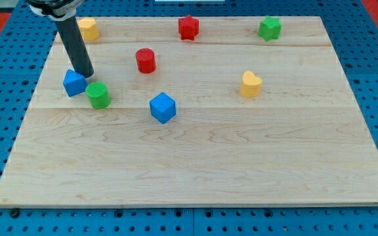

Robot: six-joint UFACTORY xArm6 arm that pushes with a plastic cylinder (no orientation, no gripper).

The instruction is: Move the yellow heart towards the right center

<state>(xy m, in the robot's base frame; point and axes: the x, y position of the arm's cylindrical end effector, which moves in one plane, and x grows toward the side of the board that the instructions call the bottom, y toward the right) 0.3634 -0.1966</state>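
Note:
The yellow heart (251, 84) lies on the wooden board (195, 164), right of the board's middle. My tip (85, 74) is far to the view's left of it, touching or just behind a blue block (74, 82). A green cylinder (98, 95) stands right next to that blue block, at its lower right.
A blue cube (163, 107) sits near the middle. A red cylinder (146, 60) is above it. A red star-like block (188, 27) and a green block (270, 28) stand near the top edge. A yellow block (88, 29) is at the top left, beside the rod.

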